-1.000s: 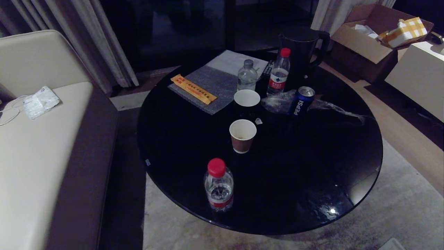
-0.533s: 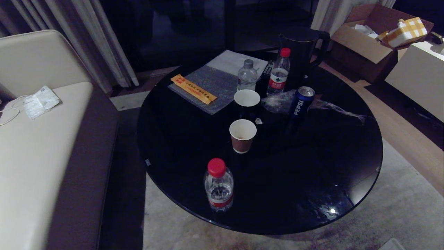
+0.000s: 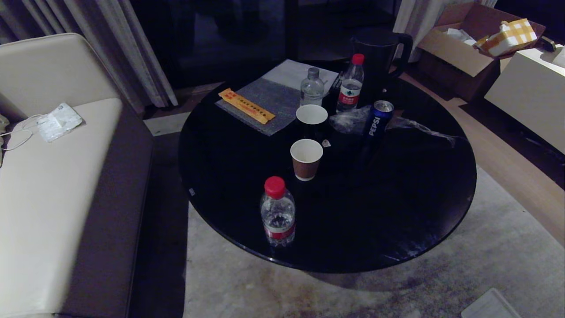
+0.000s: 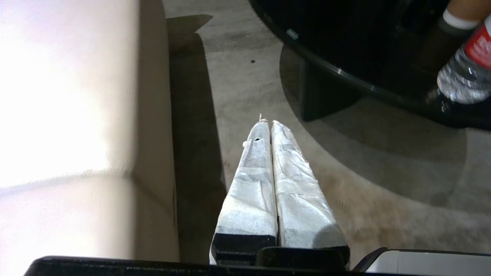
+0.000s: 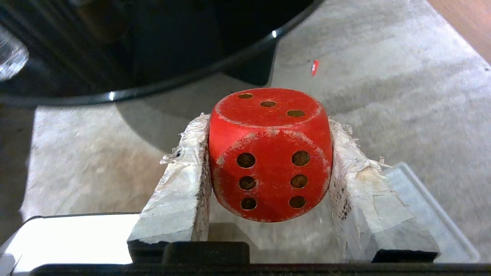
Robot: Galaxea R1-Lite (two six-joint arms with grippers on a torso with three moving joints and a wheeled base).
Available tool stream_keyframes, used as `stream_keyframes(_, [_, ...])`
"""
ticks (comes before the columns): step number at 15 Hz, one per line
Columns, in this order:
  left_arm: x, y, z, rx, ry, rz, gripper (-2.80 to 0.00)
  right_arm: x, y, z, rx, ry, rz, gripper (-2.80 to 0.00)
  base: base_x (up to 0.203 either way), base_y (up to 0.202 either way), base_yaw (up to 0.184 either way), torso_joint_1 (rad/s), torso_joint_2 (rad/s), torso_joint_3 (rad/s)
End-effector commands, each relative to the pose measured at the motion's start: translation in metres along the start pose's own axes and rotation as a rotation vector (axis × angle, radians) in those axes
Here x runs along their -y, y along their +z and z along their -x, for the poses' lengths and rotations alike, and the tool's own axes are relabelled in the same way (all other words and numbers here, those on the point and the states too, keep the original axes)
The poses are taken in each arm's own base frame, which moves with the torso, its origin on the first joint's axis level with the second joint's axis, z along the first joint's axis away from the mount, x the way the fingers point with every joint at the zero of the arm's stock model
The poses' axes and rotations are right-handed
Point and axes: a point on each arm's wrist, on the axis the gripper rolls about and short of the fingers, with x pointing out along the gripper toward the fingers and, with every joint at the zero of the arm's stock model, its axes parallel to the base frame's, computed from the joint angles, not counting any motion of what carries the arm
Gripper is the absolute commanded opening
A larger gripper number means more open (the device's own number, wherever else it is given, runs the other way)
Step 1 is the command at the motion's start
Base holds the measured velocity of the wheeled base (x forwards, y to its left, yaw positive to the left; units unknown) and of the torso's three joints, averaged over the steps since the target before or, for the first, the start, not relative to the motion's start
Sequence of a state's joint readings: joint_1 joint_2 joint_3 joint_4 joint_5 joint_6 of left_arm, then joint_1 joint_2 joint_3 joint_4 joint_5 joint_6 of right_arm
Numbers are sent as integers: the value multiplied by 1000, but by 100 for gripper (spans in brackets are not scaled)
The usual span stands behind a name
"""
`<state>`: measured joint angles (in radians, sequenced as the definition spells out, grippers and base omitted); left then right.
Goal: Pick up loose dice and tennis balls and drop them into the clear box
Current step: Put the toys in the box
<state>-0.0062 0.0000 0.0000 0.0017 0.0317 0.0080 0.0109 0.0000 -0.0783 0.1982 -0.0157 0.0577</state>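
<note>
Between our right fingers: the red die [image 5: 270, 165] sat clamped, its six-pip face toward the wrist and its three-pip face side-on to it.
Right hand [image 5: 268, 124]: it was gripping the red die by two opposite sides, high over the carpet [image 5: 383, 76], with the bench [image 5: 191, 84] rim ahead of the fingertips.
Left hand [image 4: 270, 124]: it was closed on nothing, with the fingers pressed together, parked over the carpet between the sofa [image 4: 76, 96] and the bench.
Just beside the right hand: a pale, see-through plastic piece [image 5: 418, 199] showed past the outer finger, lower than the die.
What that piece was: we could not tell whether it was the clear box or a flat lid; only one raised edge showed.
Same piece from above: it was perhaps the pale corner [image 3: 485, 304] on the carpet on our right, short of the bench.
Bearing for the drop: we judged the plastic to lie outward and down from the right hand, so the die would need carrying that way before release.
Nearer arm: the right hand was nearer by a wide margin; the left hand was well apart from the piece.
Risk: a rounded die let go off-centre could roll away across the carpet.
Other dice and tennis balls: we saw none on the bench or near either hand.
</note>
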Motion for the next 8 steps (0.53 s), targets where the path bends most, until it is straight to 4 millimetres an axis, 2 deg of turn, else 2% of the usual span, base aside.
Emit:
stream_keyframes(1, [0,0,0,-3,1,0,-280,0,0,0,-3,0,-1,-280,-182,0,-3,2,-1,-2])
stream_keyframes(8, [0,0,0,-3,2,2,-280,0,0,0,-3,0,-1,-280,-184,0,-1,2,1,3])
